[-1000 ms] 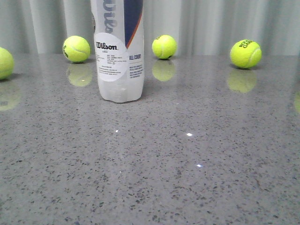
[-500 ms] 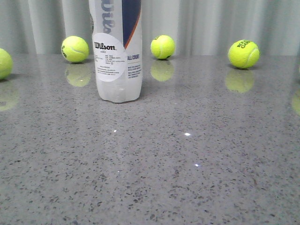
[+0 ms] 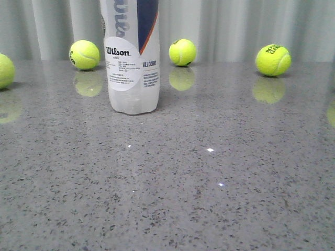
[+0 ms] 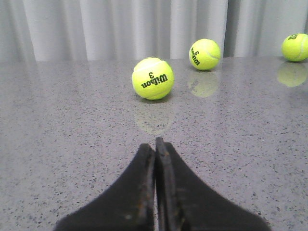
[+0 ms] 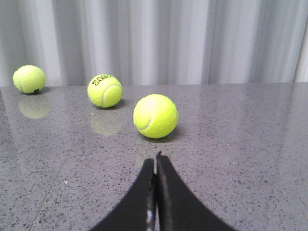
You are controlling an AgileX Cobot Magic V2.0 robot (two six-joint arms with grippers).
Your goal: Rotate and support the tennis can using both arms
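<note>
The tennis can (image 3: 132, 57) stands upright on the grey speckled table in the front view, left of centre, its clear base down and its Wilson label facing me; its top is cut off by the frame. No gripper shows in the front view. My left gripper (image 4: 155, 144) is shut and empty, low over the table, with a tennis ball (image 4: 152, 78) beyond it. My right gripper (image 5: 155, 160) is shut and empty, with a tennis ball (image 5: 155, 116) just beyond its tips. The can is not in either wrist view.
Several loose tennis balls lie near the table's back edge: (image 3: 84, 54), (image 3: 182, 52), (image 3: 272, 60), and one at the left edge (image 3: 5, 70). A pale pleated curtain (image 3: 235, 26) closes off the back.
The front view has shifted very slightly; the can and the balls keep their places on the table.
</note>
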